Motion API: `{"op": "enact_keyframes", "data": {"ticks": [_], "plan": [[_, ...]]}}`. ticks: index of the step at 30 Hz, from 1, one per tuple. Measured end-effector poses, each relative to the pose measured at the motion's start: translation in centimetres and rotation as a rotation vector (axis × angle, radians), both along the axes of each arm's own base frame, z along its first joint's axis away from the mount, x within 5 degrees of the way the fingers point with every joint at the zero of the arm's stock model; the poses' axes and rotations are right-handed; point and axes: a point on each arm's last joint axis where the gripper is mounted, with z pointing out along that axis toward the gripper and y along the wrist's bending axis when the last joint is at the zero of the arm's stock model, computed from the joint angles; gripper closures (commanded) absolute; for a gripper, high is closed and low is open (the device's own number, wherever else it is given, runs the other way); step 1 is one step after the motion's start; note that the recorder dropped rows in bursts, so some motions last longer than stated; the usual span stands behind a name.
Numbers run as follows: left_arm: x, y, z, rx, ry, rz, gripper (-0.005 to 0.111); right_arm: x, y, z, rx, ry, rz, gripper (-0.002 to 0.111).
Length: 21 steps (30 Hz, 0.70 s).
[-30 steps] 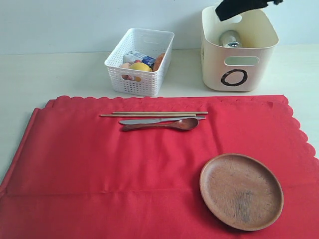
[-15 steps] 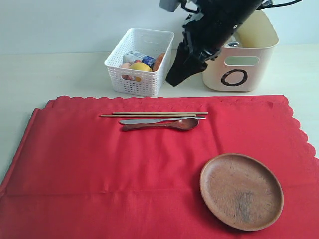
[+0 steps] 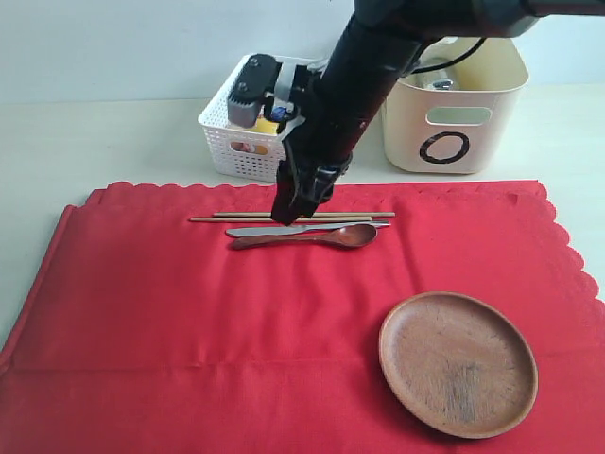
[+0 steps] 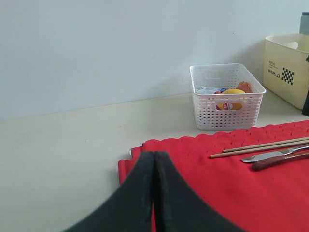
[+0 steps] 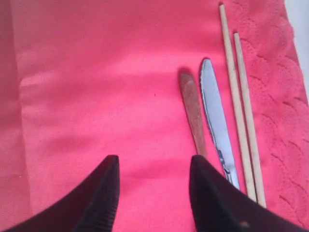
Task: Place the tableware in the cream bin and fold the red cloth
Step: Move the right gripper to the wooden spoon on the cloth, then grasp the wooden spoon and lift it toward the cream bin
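Note:
The red cloth [image 3: 189, 322] lies spread over the table. On it are two wooden chopsticks [image 3: 236, 218], a metal knife [image 3: 250, 231] and a dark wooden spoon [image 3: 350, 235] side by side, and a round wooden plate [image 3: 458, 362] at the front right. My right gripper [image 3: 288, 213] hangs open just above the knife and chopsticks. In the right wrist view this right gripper [image 5: 154, 159] has only cloth between its fingers, beside the spoon handle [image 5: 193, 116] and knife [image 5: 215, 116]. The cream bin [image 3: 454, 113] holds a steel cup [image 3: 442, 83]. My left gripper [image 4: 154, 153] is shut and empty near the cloth's corner [image 4: 145, 154].
A white perforated basket [image 3: 265, 118] with food items stands behind the cloth, left of the cream bin. My right arm [image 3: 369, 66] slants down in front of the gap between the two containers. Bare cream table [image 3: 95, 151] lies to the left.
My right arm has swung from above the cream bin down and to the left, and its open gripper now hangs over the cutlery. Nothing on the cloth has moved.

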Motion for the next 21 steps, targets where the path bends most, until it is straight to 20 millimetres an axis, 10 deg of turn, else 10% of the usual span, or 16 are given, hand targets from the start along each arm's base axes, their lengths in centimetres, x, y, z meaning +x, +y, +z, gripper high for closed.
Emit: {"op": "enact_keyframes", "data": {"ticks": [21], "plan": [[0.0, 0.0, 0.0, 0.000, 0.000, 0.000, 0.106, 1.6, 1.6, -6.4, -0.109, -0.100, 0.027, 0.063]]}}
